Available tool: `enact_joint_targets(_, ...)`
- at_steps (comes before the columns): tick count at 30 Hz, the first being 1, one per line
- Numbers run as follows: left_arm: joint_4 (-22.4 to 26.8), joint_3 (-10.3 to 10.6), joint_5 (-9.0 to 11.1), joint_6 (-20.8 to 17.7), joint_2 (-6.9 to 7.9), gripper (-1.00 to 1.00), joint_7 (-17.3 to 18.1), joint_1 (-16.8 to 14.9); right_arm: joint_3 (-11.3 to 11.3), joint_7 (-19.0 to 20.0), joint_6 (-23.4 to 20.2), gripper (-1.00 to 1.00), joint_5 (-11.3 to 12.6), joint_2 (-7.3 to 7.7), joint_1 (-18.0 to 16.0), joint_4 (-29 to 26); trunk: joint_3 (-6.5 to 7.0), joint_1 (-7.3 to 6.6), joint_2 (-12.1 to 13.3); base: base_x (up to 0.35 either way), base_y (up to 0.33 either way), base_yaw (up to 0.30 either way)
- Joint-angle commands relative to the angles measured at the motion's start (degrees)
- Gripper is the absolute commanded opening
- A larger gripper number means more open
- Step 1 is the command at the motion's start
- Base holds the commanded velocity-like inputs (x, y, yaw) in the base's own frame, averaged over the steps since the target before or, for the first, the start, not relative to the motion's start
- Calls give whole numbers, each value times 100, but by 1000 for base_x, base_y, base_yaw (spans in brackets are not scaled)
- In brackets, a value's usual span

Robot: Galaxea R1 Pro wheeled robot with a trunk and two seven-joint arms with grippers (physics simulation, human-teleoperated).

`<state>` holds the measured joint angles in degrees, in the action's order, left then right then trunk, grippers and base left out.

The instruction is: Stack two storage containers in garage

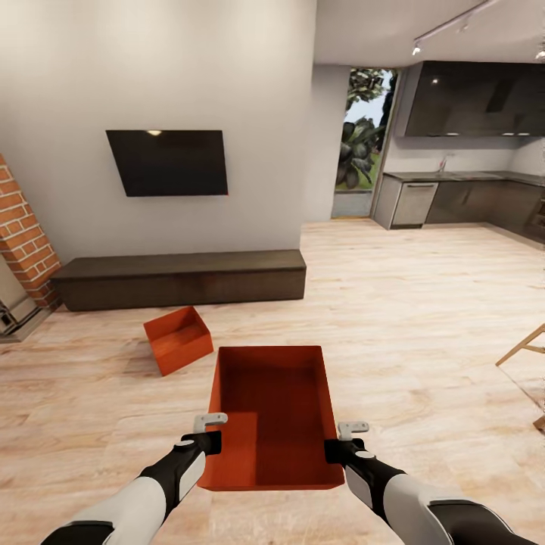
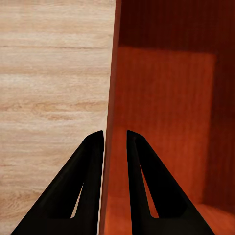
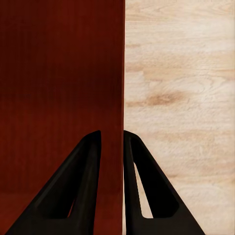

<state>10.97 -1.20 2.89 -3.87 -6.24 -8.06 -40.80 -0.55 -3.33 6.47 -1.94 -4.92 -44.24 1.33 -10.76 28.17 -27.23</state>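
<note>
Item: near storage container (image 1: 276,412), over the living-room plank floor (image 1: 424,341); left hand (image 1: 203,431) and right hand (image 1: 344,439) each pinch a side wall. Second container (image 1: 178,339) lies tilted near the TV bench (image 1: 182,276). You should keep both hands level, the squeeze equal.

Two orange-red storage containers (image 1: 272,412) (image 1: 178,338) on light wood-plank floor (image 1: 424,341) — dark-brown bench (image 1: 182,278), red-brick column (image 1: 23,227), white wall (image 1: 151,68).
</note>
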Motion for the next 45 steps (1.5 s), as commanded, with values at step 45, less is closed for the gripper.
enact_joint_targets(45,67,-115,-95,-21,26,-100,-102,-5,3,-45,29,-100,71,18,-5,31,381,3,-10,0,0,-75)
